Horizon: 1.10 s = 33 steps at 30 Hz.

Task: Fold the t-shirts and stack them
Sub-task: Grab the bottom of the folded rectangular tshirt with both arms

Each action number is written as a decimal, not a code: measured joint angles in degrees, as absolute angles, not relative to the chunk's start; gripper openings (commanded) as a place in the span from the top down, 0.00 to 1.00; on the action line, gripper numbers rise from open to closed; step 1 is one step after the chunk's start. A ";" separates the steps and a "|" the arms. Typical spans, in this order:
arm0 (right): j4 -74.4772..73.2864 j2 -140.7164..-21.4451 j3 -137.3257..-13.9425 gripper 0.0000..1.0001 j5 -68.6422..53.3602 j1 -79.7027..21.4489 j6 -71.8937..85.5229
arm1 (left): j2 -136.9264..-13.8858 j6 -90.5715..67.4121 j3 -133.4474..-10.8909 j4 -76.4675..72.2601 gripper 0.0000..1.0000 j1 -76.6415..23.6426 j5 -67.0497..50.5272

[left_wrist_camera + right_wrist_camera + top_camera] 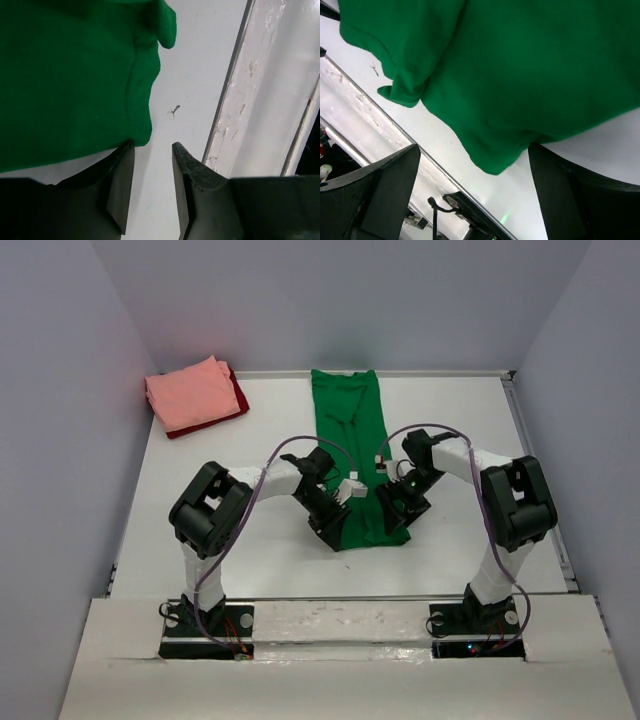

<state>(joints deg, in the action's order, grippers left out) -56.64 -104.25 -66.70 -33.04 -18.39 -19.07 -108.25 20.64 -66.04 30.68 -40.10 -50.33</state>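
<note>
Only overhead shows salmon-pink cloth tee [192, 392] atop dark red cloth tee [238, 400]. Wrist views: left gripper [153, 145] closing, right gripper [474, 150] open, both empty, at bright green cloth tee [348, 420] hem.

white table [250, 540], pretty plain. the green t-shirt [352, 430] lies flat down the middle of the frame, folded into a long narrow strip. in the upper left there's the dark red t-shirt [240, 398] folded on the table, with the salmon pink t-shirt [190, 395] folded on top, well apart from the green one.
</note>
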 measured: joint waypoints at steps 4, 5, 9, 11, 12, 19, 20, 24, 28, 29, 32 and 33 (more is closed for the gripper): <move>-57.01 -103.53 -67.57 0.05 -30.96 -17.58 -19.11 | -108.25 20.58 -66.04 30.87 0.71 -41.60 -50.02; -57.19 -103.20 -67.72 0.05 -30.52 -17.43 -19.11 | -108.25 20.60 -66.04 30.89 0.72 -41.91 -49.89; -59.02 -101.03 -69.19 0.04 -28.88 -16.62 -19.33 | -108.25 20.60 -66.04 30.87 0.73 -43.09 -48.86; -60.01 -99.88 -70.13 0.04 -28.34 -16.34 -19.46 | -108.25 20.60 -66.04 30.87 0.76 -43.48 -48.31; -60.55 -99.24 -70.76 0.04 -27.99 -16.14 -19.62 | -108.25 20.53 -66.04 30.87 0.77 -43.66 -47.92; -63.26 -96.27 -72.79 0.03 -26.28 -14.17 -20.56 | -108.18 20.49 -66.32 31.05 0.77 -44.60 -45.91; -63.66 -96.05 -72.93 0.03 -26.09 -13.93 -20.82 | -108.12 20.49 -66.39 31.05 0.77 -44.66 -45.82; -64.55 -95.94 -73.28 0.03 -25.61 -13.06 -21.54 | -105.75 20.60 -66.41 31.27 0.75 -44.86 -45.36; -64.99 -96.31 -73.47 0.03 -25.45 -12.75 -22.13 | -99.96 21.06 -66.41 31.55 0.74 -45.01 -45.36; -65.14 -96.57 -73.58 0.03 -25.45 -12.60 -22.28 | -98.54 21.10 -66.41 31.55 0.72 -45.01 -45.17; -65.14 -97.21 -73.80 0.03 -25.47 -12.45 -22.33 | -96.05 20.97 -66.00 31.09 0.65 -45.04 -43.53; -65.21 -97.32 -73.80 0.03 -25.47 -12.36 -22.33 | -95.72 20.86 -65.60 30.70 0.65 -45.06 -42.94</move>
